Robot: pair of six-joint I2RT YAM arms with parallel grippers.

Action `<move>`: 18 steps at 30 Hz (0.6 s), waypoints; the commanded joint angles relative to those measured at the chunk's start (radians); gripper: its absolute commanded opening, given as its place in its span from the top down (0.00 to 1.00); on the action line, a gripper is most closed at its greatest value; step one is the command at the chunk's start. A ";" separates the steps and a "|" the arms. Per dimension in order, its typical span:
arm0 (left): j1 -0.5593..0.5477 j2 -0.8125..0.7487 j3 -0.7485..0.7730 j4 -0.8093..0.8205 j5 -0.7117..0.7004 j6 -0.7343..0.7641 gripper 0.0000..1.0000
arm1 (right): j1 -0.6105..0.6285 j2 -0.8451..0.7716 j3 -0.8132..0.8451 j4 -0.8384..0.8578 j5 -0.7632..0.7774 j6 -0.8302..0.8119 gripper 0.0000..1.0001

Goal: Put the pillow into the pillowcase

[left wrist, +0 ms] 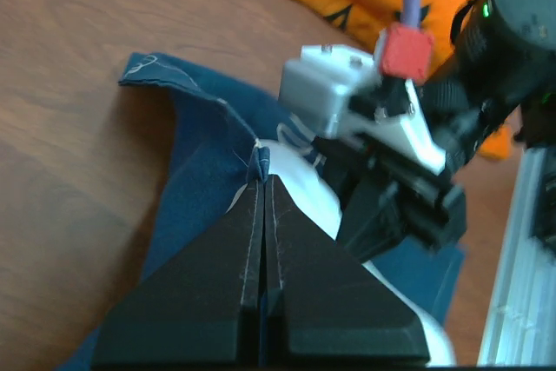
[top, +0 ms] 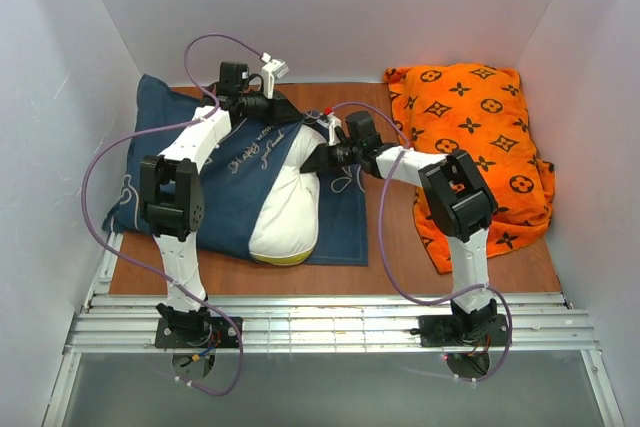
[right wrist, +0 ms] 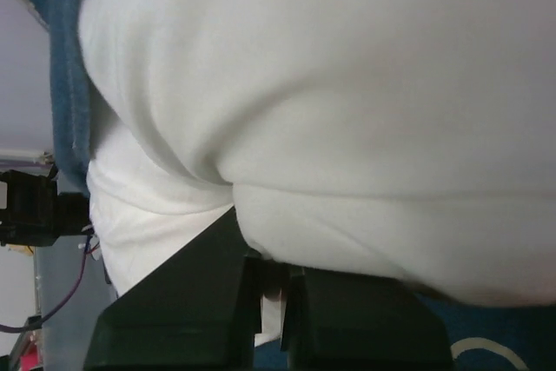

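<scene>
Black and pressed together to a hairline, the left jaws pinch the hemmed edge of the navy pillowcase [left wrist: 195,171] at their very tips. The cloth rises in a ridge to meet them above the brown worktop [left wrist: 78,84]. Just beyond those tips and a little to their right, the white pillow [left wrist: 304,193] swells out of the fabric. The right arm's wrist camera housing [left wrist: 334,89] hangs close over it.

The right jaws are also closed, nipping a fold of the pillow's white cover. In the right wrist view the pillow [right wrist: 330,84] fills everything ahead of them, with a strip of pillowcase [right wrist: 65,84] off to their left.

Seen from above, the 2 arms meet over the bedding. The pillow [top: 290,202] lies partly inside the pillowcase [top: 225,182]. Its far end and left side are under navy cloth beside the left jaws, and its right flank is bare against the right jaws. The pillow's yellow band [top: 280,259] shows at the open end, on the near side of both jaws. An orange cloth [top: 480,137] with a dark monogram print sits to the right of the right jaws, clear of the pillowcase. Purple cables [top: 100,207] loop from each arm down to the rails [top: 330,332] at the worktop's near edge.
</scene>
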 commanded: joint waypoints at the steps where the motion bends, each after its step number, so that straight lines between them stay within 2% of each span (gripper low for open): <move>1: -0.062 -0.104 -0.081 0.128 0.115 -0.216 1.00 | 0.082 -0.131 0.015 0.164 -0.025 -0.019 0.99; 6: -0.064 -0.177 -0.207 0.329 0.107 -0.468 1.00 | 0.088 -0.208 -0.043 0.247 0.030 0.035 0.99; 7: -0.064 -0.191 -0.235 0.416 0.107 -0.517 1.00 | 0.087 -0.217 -0.043 0.252 0.039 0.041 0.99; 10: -0.070 -0.236 -0.332 0.541 0.104 -0.651 1.00 | 0.082 -0.231 -0.013 0.253 0.053 0.067 0.99; 14: -0.110 -0.311 -0.333 0.554 0.069 -0.676 1.00 | 0.061 -0.236 -0.002 0.195 0.106 -0.008 0.99; 16: -0.110 -0.337 -0.368 0.557 0.018 -0.723 1.00 | 0.039 -0.199 -0.044 0.197 0.155 -0.045 0.99; 18: -0.110 -0.346 -0.420 0.566 0.000 -0.751 1.00 | 0.018 -0.113 -0.075 0.200 0.134 -0.022 0.99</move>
